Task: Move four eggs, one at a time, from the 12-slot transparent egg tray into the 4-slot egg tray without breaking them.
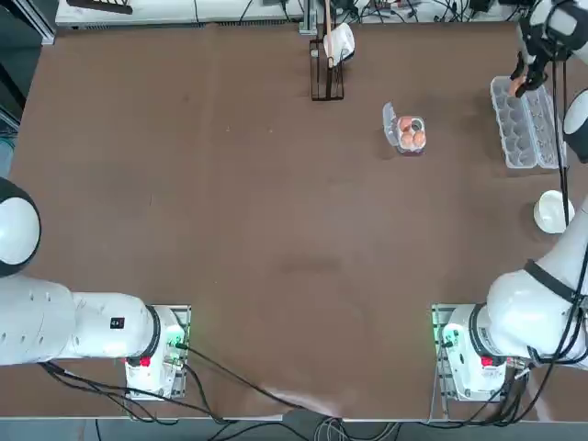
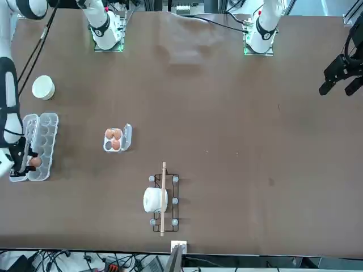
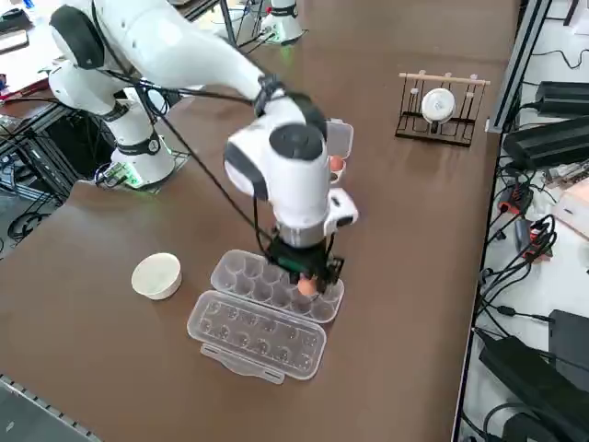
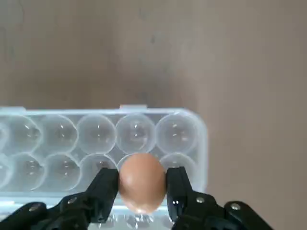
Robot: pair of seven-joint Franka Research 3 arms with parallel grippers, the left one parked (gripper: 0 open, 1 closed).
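Orange-brown and smooth, one egg sits snug between the fingers of the right arm's black tool, closed right onto its sides! They're at the long, clear plastic twelve-cup carton, near one end; whether the egg is clear of its cup, I can't tell. Three more orange-brown eggs sit in the small, clear plastic four-cup tray, lid open, well apart on the brown table.

A broad, matte brown tabletop fills the view, its surface softly shiny in patches where light falls. Along its far edge runs a white surface strewn with thin black cables — a grey metal strip borders the near side.
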